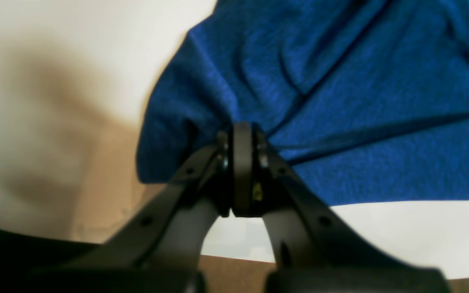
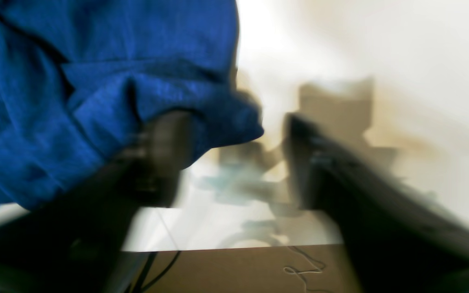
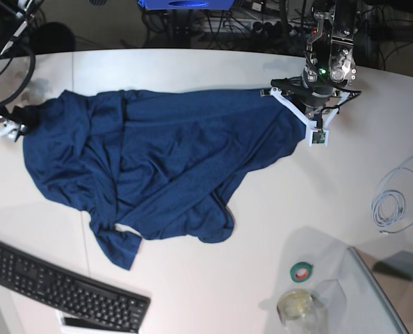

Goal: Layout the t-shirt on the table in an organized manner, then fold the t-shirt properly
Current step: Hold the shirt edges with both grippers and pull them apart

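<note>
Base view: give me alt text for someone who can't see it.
A navy t-shirt lies spread but wrinkled across the white table, stretched between the two arms. The left gripper is shut on its edge at the view's right; the right gripper is at its left end. A black keyboard lies near the front edge.

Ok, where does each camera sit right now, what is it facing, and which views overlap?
Left wrist: rides the left arm, looking along the left gripper, shut on the t-shirt over the table.
Right wrist: rides the right arm, blurred; the right gripper stands open at the shirt's edge.
Base: overhead, facing down on the spread shirt, both arms, a keyboard and a coiled cable.
All three views share the shirt and table.
</note>
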Controlling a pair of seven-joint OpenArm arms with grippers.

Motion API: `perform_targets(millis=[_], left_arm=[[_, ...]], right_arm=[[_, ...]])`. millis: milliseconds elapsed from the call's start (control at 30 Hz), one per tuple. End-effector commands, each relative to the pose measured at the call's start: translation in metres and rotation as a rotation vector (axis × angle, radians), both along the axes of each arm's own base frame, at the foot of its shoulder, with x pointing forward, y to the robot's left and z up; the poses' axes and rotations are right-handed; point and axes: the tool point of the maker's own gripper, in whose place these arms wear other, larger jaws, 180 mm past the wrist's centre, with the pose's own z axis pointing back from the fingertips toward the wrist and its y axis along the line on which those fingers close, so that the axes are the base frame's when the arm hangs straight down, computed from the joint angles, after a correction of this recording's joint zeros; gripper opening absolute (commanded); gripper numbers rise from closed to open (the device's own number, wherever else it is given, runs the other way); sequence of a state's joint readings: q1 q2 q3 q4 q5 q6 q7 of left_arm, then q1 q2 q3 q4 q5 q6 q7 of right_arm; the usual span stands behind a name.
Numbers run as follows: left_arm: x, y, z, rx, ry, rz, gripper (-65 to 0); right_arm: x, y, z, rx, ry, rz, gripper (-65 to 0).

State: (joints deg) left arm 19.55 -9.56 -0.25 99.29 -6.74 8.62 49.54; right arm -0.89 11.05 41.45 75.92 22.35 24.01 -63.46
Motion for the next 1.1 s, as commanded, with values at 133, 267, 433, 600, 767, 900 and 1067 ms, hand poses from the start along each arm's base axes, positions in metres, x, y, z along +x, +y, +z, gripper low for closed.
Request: perform_targets(millis=[133, 267, 433, 600, 767, 900, 1067], left_arm=[[0.008, 0.005, 0.008, 0.013, -0.037, 0.004, -65.0], [0.007, 0.007, 0.008, 0.015, -0.035, 0.008, -65.0], [0.007, 0.005, 0.008, 0.013, -0.036, 0.004, -65.0], [0.007, 0.005, 0.008, 0.013, -0.036, 0.004, -65.0], [0.004, 0.008, 0.007, 0.017, -0.029, 0.009, -65.0], [0.004, 0.008, 0.007, 0.017, -0.029, 0.009, -65.0], [0.007, 0.007, 0.009, 0.016, -0.036, 0.006, -65.0]], right_arm=[[-0.008, -0.004, 0.03, 0.045, -0.208, -0.158, -10.8], [-0.033, 0.026, 0.033, 0.121, -0.209, -0.149, -10.8], [-0.028, 0.078, 0.016, 0.21, -0.198, -0.083, -10.8], [-0.012, 0.092, 0.02, 0.215, -0.243, -0.055, -10.8], [-0.003, 0.081, 0.025, 0.182, -0.287, -0.057, -10.8], [0.004, 0.08, 0.028, 0.179, -0.301, -0.055, -10.8], [0.012, 0.081, 0.019, 0.213, -0.287, -0.07, -11.0]])
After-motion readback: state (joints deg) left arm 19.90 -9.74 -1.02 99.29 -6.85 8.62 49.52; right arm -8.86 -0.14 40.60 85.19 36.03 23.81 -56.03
